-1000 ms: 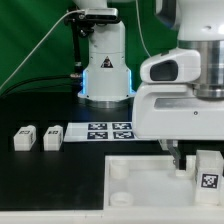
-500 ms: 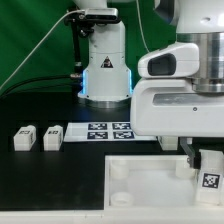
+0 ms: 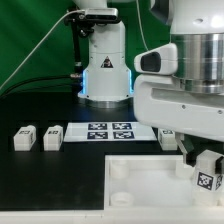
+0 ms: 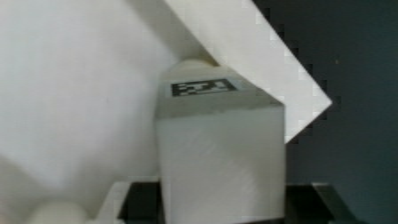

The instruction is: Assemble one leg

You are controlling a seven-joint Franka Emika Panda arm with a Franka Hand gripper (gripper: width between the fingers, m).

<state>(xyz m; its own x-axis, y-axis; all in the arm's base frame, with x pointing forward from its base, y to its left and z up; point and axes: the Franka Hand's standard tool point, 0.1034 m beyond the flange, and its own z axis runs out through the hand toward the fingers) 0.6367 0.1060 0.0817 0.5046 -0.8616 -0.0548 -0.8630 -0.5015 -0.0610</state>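
Nearest me, over the large white square panel (image 3: 150, 178), my fingers (image 3: 198, 166) grip the small white tagged plastic leg (image 3: 207, 175) upright; beyond, three more white blocks (image 3: 38, 137) sit on the black table (image 3: 50, 185) beside the marker board (image 3: 108, 131)

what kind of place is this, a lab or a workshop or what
Most likely a robotics lab test bench: a black table with a green backdrop, a tag-covered marker board, and loose white legs bearing printed fiducial tags, laid out beside a robot arm's base.
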